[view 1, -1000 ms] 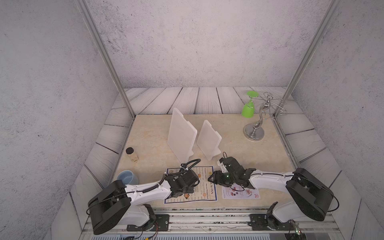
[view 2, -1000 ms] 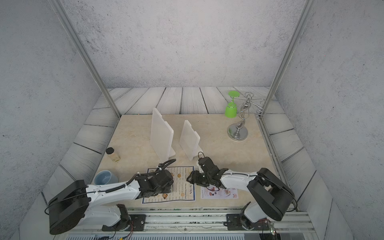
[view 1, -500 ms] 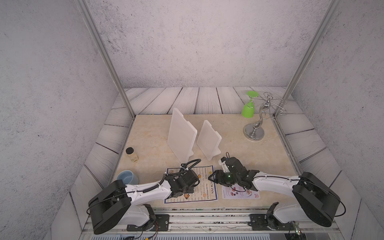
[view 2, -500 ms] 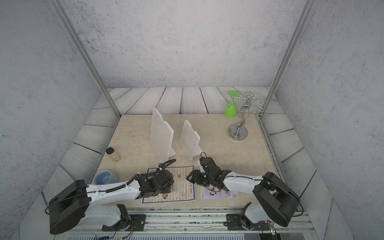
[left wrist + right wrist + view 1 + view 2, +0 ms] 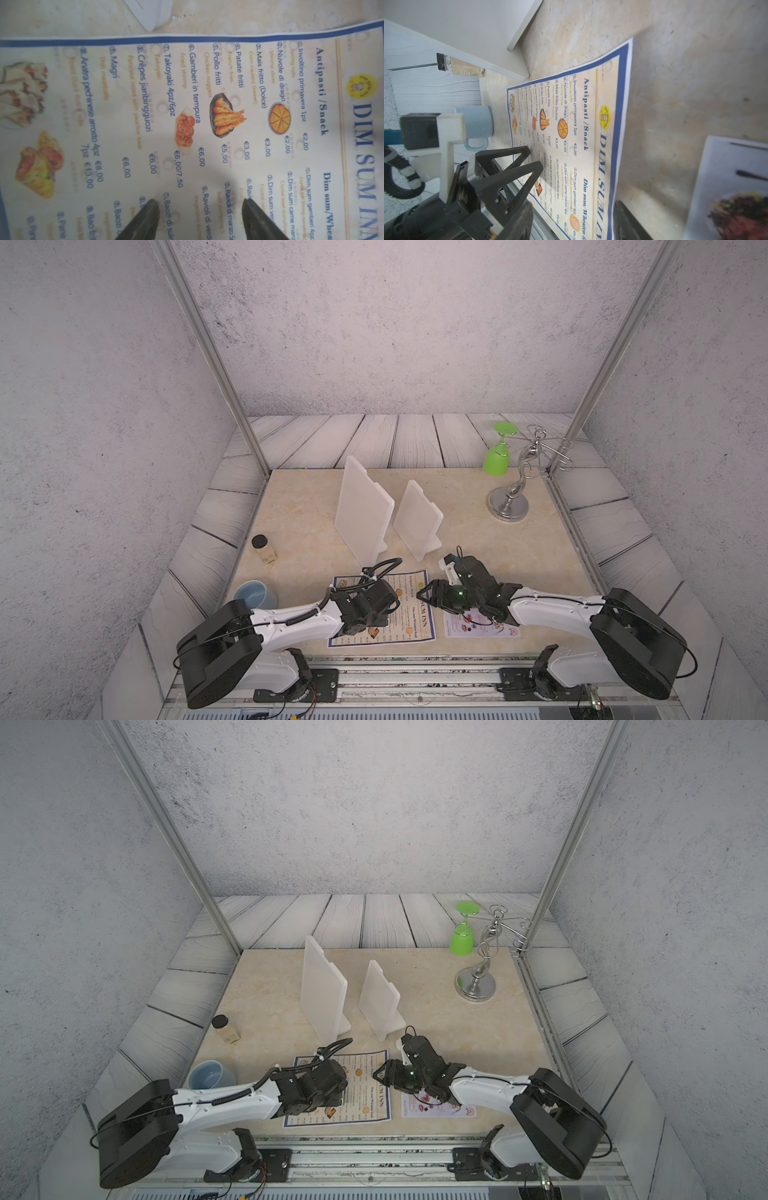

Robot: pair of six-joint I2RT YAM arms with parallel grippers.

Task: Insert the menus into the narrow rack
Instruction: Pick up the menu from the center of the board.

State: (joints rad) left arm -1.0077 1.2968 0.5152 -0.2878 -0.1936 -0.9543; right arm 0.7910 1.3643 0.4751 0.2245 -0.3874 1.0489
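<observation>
My left gripper (image 5: pixel 199 201) hangs open over the DIM SUM INN menu (image 5: pixel 207 83); my right gripper (image 5: pixel 420 596), open too, hovers at its edge nearest the smaller white menu (image 5: pixel 478 624).

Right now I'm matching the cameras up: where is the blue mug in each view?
Both top views: blue mug on the table's near-left corner, beside the left arm.
Left wrist: not in it.
Right wrist: blue mug past the far edge of the DIM SUM INN menu.
Shared landmark: that menu, in all four.
</observation>
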